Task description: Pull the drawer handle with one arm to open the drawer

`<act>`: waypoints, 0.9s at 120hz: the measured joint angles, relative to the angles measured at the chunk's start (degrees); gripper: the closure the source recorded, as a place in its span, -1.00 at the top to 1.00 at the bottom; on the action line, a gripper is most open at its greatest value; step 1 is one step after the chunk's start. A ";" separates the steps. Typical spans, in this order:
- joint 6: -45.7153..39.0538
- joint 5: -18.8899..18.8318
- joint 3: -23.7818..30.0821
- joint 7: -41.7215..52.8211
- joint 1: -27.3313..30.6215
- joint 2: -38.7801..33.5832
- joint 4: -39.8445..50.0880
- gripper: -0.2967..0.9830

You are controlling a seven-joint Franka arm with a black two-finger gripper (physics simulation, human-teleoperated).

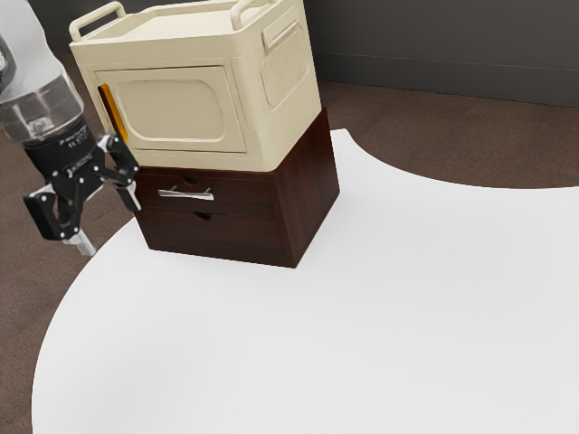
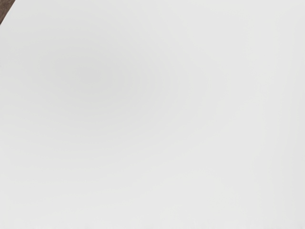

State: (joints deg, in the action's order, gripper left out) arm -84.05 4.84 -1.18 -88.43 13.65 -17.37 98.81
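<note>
Black claw (image 1: 110, 221) spread wide, illegible lettering (image 1: 77, 140) above it, silver drawer handle (image 1: 186, 194) near, white counter (image 1: 380, 307) below, brown floor (image 1: 434, 136) beyond.

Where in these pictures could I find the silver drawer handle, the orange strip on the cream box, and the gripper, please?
Silver drawer handle (image 1: 185, 194): exterior view, middle of its bar.
Orange strip (image 1: 113, 110): exterior view, middle of its length.
Gripper (image 1: 113, 229): exterior view, midway between its fingertips.

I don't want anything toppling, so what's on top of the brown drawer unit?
A cream box stands on the drawer unit; the surface beneath it is covered, so I can't see that.
</note>
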 joint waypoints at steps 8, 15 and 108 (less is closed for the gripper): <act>0.30 -0.07 0.18 -0.03 -0.13 -0.01 0.09 0.53; 0.48 -0.16 0.29 -0.06 -0.17 -0.07 0.11 0.53; -17.42 -8.12 3.12 -1.25 5.95 12.71 -1.62 0.54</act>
State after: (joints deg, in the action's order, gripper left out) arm -101.47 -3.28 1.94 -89.68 19.59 -4.66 97.19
